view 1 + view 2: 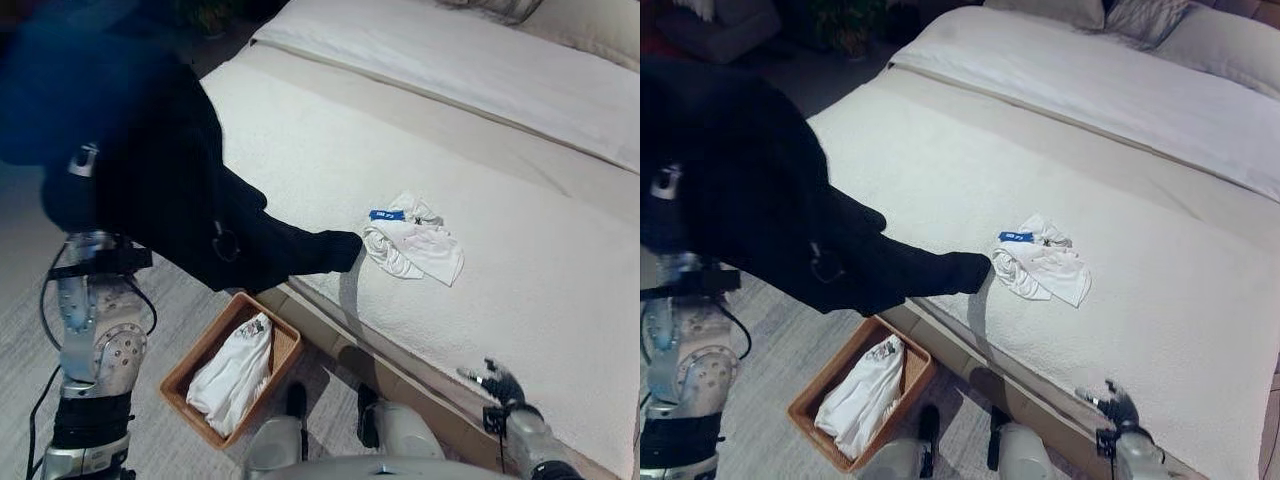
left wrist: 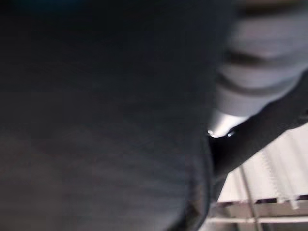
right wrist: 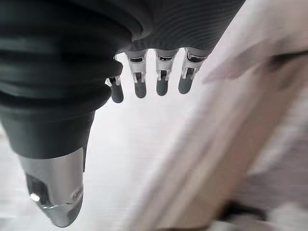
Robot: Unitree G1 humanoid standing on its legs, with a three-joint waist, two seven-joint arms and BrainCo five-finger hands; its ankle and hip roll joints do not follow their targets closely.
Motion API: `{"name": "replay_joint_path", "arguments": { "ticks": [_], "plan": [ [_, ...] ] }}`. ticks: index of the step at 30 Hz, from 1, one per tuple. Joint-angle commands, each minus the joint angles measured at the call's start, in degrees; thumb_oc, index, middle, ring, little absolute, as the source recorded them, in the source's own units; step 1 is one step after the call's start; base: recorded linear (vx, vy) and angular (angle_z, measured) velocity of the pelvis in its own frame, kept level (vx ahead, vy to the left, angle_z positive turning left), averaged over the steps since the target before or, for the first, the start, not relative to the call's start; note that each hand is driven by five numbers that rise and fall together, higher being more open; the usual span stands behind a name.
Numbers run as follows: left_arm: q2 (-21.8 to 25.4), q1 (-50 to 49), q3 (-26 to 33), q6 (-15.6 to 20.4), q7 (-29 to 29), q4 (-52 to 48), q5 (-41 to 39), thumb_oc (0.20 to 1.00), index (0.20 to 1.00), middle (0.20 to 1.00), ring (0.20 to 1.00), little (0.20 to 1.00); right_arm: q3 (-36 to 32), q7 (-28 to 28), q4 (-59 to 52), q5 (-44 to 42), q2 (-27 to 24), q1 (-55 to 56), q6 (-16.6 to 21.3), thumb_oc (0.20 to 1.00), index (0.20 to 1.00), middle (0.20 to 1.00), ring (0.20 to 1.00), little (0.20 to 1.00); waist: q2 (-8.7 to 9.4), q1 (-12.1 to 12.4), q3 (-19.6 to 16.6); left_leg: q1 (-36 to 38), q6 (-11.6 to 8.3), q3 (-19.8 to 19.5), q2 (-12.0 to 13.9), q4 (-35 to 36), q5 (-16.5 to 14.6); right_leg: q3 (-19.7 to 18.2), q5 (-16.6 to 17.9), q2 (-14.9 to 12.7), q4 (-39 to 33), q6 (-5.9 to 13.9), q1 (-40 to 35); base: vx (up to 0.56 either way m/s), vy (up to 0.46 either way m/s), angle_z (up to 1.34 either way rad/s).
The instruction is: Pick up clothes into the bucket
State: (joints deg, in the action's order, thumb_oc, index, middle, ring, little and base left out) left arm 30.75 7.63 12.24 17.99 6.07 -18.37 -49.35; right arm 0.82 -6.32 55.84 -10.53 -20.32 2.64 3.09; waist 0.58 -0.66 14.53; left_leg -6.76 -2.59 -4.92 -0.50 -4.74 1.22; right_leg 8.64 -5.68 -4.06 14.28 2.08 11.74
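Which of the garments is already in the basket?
The white folded garment lies in the brown basket on the floor. The other white one lies on the bed; the black garment hangs at the left arm.

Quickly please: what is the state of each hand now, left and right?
Left hand: hidden under the black garment that it lifts; fingers cannot be told.
Right hand: open, holding nothing.

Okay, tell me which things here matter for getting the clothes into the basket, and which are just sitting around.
Part of the job:
black garment, draped over the left arm
white garment, lying on the bed
basket on the floor, a white garment already inside
right hand, open, by the bed edge

Just there:
bed
pillows
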Motion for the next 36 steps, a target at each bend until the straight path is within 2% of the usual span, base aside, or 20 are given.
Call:
{"name": "replay_joint_path", "arguments": {
  "ticks": [1, 9, 13, 18, 19, 20, 23, 26, 36],
  "plan": [
    [1.98, 2.46, 2.8, 6.66, 2.69, -8.06, 6.86, 0.2, 0.2, 0.2, 0.2, 0.2, 2.69, -0.01, 3.8, 2.96, -0.16, -3.67, 0.55, 1.0, 1.0, 1.0, 1.0, 1.0, 1.75, 0.33, -0.77, -3.75, -0.83, -1.63, -0.82, -5.49, -4.34, -0.56, 4.23, -4.8, -6.0, 4.66, -3.84, 0.0, -0.003, 0.07],
    [1.15, 3.62, 5.21, 9.5, 5.76, -8.93, 7.56, 0.2, 0.2, 0.2, 0.2, 0.2, 4.28, 0.32, 6.2, 2.74, 0.84, -3.82, 1.07, 1.0, 1.0, 1.0, 1.0, 1.0, 1.92, 0.81, -0.46, -3.59, -0.94, -2.0, -0.88, -5.19, -4.27, 0.08, 3.8, -5.23, -5.22, 4.8, -3.78, 0.01, 0.002, 0.08],
    [2.57, 5.56, 7.09, 11.64, 9.01, -9.51, 9.87, 0.2, 0.2, 0.2, 0.2, 0.2, 5.92, 0.25, 7.54, 2.51, 1.86, -4.66, 1.36, 1.0, 1.0, 1.0, 1.0, 1.0, 2.12, 1.3, -0.65, -3.51, -1.0, -2.14, -0.79, -5.37, -4.47, 0.47, 3.64, -5.23, -5.45, 4.91, -4.08, 0.0, 0.0, 0.0],
    [4.35, 6.29, 7.99, 12.22, 10.75, -9.11, 11.0, 0.2, 0.2, 0.2, 0.2, 0.2, 7.15, 0.27, 7.88, 2.57, 2.4, -5.19, 1.48, 1.0, 1.0, 1.0, 1.0, 1.0, 2.21, 1.53, -0.94, -3.6, -1.17, -2.34, -0.6, -5.54, -4.51, 0.69, 3.35, -5.17, -5.38, 4.83, -4.29, 0.01, -0.007, 0.02],
    [6.05, 8.34, 4.89, 10.69, 10.5, -5.03, 12.97, 0.2, 0.2, 0.2, 0.2, 0.2, 8.68, 0.56, 7.23, 3.28, 2.33, -5.01, 1.58, 1.0, 1.0, 1.0, 1.0, 1.0, 2.19, 0.8, -1.02, -3.48, -1.26, -2.26, -0.49, -5.53, -4.51, 0.71, 3.31, -5.17, -5.22, 4.89, -4.35, 0.0, 0.0, 0.0],
    [5.17, 12.05, 2.9, 9.62, 12.14, -2.06, 13.23, 0.2, 0.2, 0.2, 0.2, 0.2, 9.4, 0.44, 7.71, 3.82, 2.59, -5.44, 1.37, 1.0, 1.0, 1.0, 1.0, 1.0, 2.27, 0.41, -1.26, -3.38, -1.25, -2.19, -0.41, -5.49, -4.58, 0.71, 3.24, -5.16, -5.16, 4.88, -4.36, 0.01, -0.001, 0.04],
    [6.6, 16.64, 2.88, 10.2, 15.6, -0.36, 16.82, 0.2, 0.2, 0.2, 0.2, 0.2, 9.57, 0.08, 9.23, 4.13, 2.8, -6.24, 1.5, 1.0, 1.0, 1.0, 1.0, 1.0, 2.36, 0.41, -1.41, -3.11, -1.22, -2.07, -0.28, -5.69, -4.96, 0.6, 3.18, -5.07, -5.23, 4.95, -4.6, 0.02, -0.007, 0.09],
    [10.38, 20.24, 2.91, 11.4, 17.54, 0.68, 18.93, 0.2, 0.2, 0.2, 0.2, 0.2, 10.29, -0.04, 10.49, 4.48, 3.01, -6.57, 1.47, 1.0, 1.0, 1.0, 1.0, 1.0, 2.38, 0.21, -2.25, -2.52, -1.28, -2.0, -0.05, -5.68, -5.26, 0.73, 2.98, -4.96, -5.57, 5.07, -5.29, 0.02, -0.006, -0.03],
    [12.15, 23.02, -0.08, 10.7, 19.51, 5.54, 20.64, 0.2, 0.2, 0.2, 0.2, 0.2, 11.27, -0.43, 10.12, 5.26, 3.05, -6.26, 1.37, 1.0, 1.0, 1.0, 1.0, 1.0, 2.5, -0.37, -3.56, -1.5, -1.37, -2.06, 0.07, -5.15, -5.43, 0.77, 2.67, -4.88, -6.09, 5.1, -6.37, 0.0, 0.0, 0.0]
  ]
}}
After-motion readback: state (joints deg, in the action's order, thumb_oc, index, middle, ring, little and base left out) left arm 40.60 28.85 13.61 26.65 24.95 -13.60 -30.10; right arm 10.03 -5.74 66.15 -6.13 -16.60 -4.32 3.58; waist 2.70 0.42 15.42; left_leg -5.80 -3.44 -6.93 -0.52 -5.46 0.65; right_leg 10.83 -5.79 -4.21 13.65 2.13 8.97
